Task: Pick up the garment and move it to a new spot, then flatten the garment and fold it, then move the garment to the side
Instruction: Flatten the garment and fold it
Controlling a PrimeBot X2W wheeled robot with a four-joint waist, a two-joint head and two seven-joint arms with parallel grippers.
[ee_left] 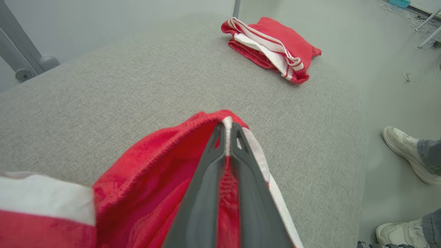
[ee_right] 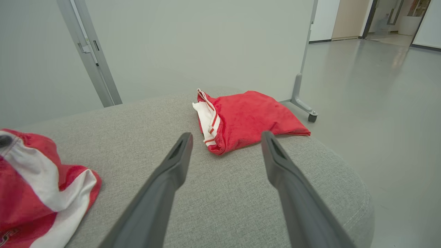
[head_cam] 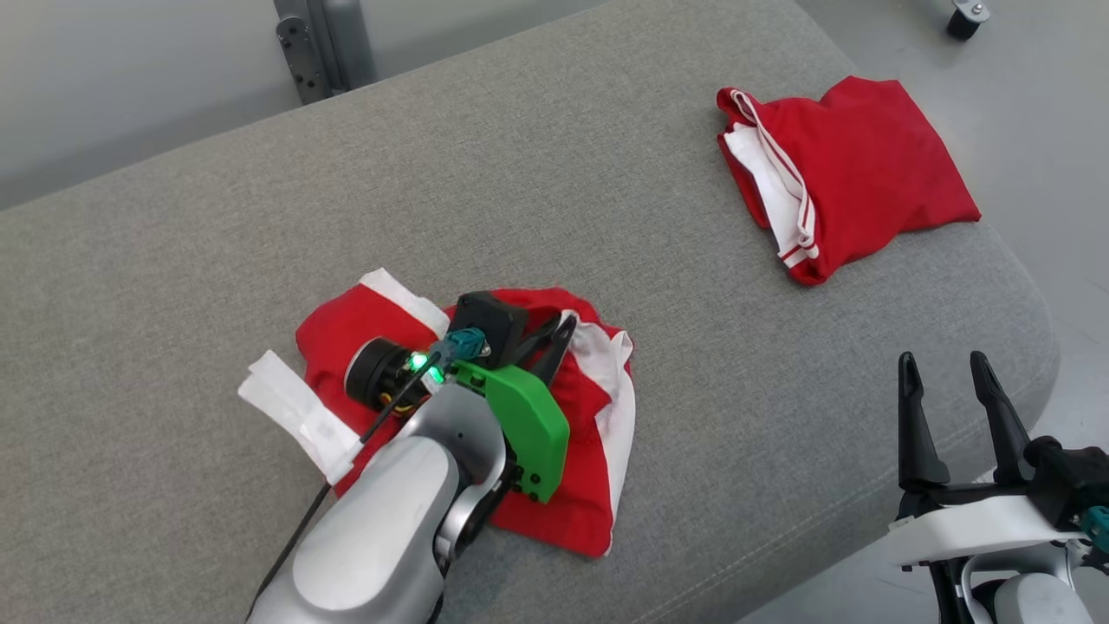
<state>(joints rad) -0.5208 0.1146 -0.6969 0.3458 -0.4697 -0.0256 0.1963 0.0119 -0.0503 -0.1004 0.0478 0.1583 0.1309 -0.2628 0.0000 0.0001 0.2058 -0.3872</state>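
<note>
Garment, red and white, crumpled on grey cushion directly beneath left gripper, which is clenched on a raised fold of its cloth. Right gripper spread wide, grasping nothing; folded red garment well beyond its tips.

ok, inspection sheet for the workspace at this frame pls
surface: grey fabric cushion, rounded edges.
job's things: crumpled red-and-white garment, near left.
clutter: folded red garment, far right corner.
grippers: left gripper shut on the crumpled garment's edge; right gripper open, holding nothing.
cables: black cable along the left forearm.
surroundings: grey floor; a person's pale shoes; castored frame leg.
</note>
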